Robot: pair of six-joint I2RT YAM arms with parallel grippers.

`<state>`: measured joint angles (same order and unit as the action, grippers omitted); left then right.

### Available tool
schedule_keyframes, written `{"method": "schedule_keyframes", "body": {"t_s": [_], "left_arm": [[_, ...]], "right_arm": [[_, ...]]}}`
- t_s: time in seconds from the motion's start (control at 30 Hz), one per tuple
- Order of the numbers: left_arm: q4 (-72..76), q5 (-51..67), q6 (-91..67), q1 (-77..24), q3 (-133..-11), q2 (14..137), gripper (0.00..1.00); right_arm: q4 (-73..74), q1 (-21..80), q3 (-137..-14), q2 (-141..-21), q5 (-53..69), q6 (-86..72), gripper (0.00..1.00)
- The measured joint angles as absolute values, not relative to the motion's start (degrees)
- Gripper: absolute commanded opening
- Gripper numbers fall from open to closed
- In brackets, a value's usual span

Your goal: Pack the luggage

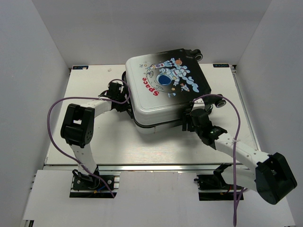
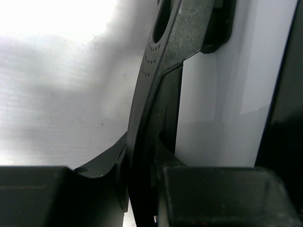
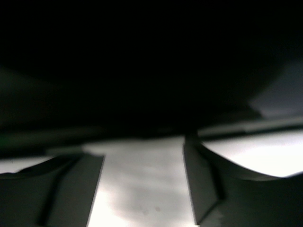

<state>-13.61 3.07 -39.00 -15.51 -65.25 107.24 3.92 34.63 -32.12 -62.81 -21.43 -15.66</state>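
Luggage (image 1: 163, 90) lies on the white table (image 1: 118, 137), its astronaut-printed shell facing up and the red word "Space" reading sideways. The table's far edge runs under the luggage's back end, where one black wheel (image 1: 199, 55) juts out; another wheel (image 1: 219, 100) sits at the luggage's right side. At the luggage's left side, the left gripper (image 2: 142, 189) has its fingers drawn in on a black strip (image 2: 161, 71) of the case, one finger tight against each side of it. At the luggage's near right corner, the right gripper (image 3: 142, 161) is spread wide with only bare table between its fingers and the dark shell looming just ahead.
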Motion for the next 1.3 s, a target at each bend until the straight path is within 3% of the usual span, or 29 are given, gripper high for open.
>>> {"method": "schedule_keyframes", "body": {"t_s": [0.03,0.2,0.3,0.4,0.7,0.9,0.97,1.0,1.1,1.3], "left_arm": [[-13.9,3.1,-38.8,-15.5,-65.8,107.7,0.00],[-14.0,3.2,-38.4,-15.5,-68.0,109.3,0.00],[-13.9,3.2,-38.4,-15.2,-68.1,109.4,0.00],[-14.0,3.4,-38.4,-15.0,-68.7,109.9,0.00],[-14.9,5.8,-37.0,-13.2,-71.4,112.0,0.00],[-14.8,8.7,-35.3,-10.5,-73.7,113.9,0.00],[-15.4,9.9,-34.4,-9.7,-75.1,114.9,0.00],[-16.0,10.4,-33.8,-9.3,-76.1,115.5,0.00],[-16.7,11.3,-32.6,-8.1,-78.6,117.0,0.00],[-18.1,12.7,-30.4,-6.9,-81.7,119.1,0.00]], "right_arm": [[1.8,34.6,-31.9,-63.8,-21.7,-15.7,0.61],[-6.6,35.4,-29.0,-65.2,-24.6,-16.0,0.44],[-9.5,35.4,-28.2,-66.3,-27.3,-16.0,0.27],[-11.4,35.1,-28.2,-67.6,-29.6,-16.0,0.00],[-12.0,26.7,-28.2,-68.1,-40.4,-15.6,0.00],[-15.8,18.4,-28.1,-68.8,-38.3,-11.9,0.00],[-17.2,16.4,-28.2,-69.1,-32.5,-8.4,0.17],[-17.4,16.0,-28.2,-69.1,-28.7,-6.7,0.38],[-17.1,16.0,-28.2,-67.6,-20.3,-4.0,0.49],[-17.1,16.1,-30.0,-68.4,-24.8,-0.9,0.50]]}}
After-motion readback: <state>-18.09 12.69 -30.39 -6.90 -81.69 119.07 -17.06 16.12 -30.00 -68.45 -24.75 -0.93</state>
